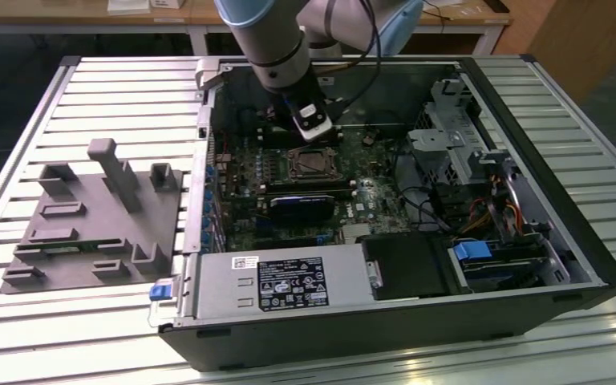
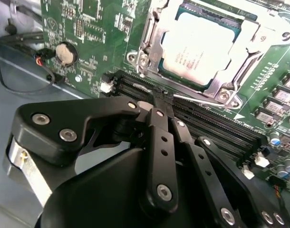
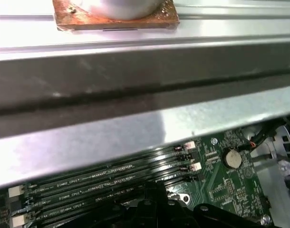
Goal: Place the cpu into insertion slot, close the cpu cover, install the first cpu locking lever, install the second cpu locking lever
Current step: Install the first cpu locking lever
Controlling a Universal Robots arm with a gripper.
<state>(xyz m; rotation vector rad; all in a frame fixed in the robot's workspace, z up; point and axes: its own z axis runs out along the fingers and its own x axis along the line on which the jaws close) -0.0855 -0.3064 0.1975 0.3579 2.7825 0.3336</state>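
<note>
The cpu (image 2: 199, 47), a silver-grey square, lies in the insertion slot (image 1: 289, 165) on the green motherboard. The cpu cover (image 2: 152, 45), a silvery frame, lies flat around it. A thin wire locking lever (image 2: 207, 100) runs along the socket's edge beside the memory slots. Another lever (image 2: 259, 53) lies along the adjoining side of the cover. My gripper (image 2: 159, 97) is shut, its black fingertips together at the free end of the first lever, just above the memory slots. In the exterior view the gripper (image 1: 310, 122) hangs over the board just behind the socket.
Long black memory slots (image 2: 207, 124) lie under the fingers, with a coin battery (image 2: 65, 53) nearby. The case wall (image 3: 135, 76) stands close behind the gripper. A drive cage (image 1: 458, 144), a power supply (image 1: 276, 281) and cables crowd the case. A grey fixture plate (image 1: 94, 224) lies at the exterior view's left.
</note>
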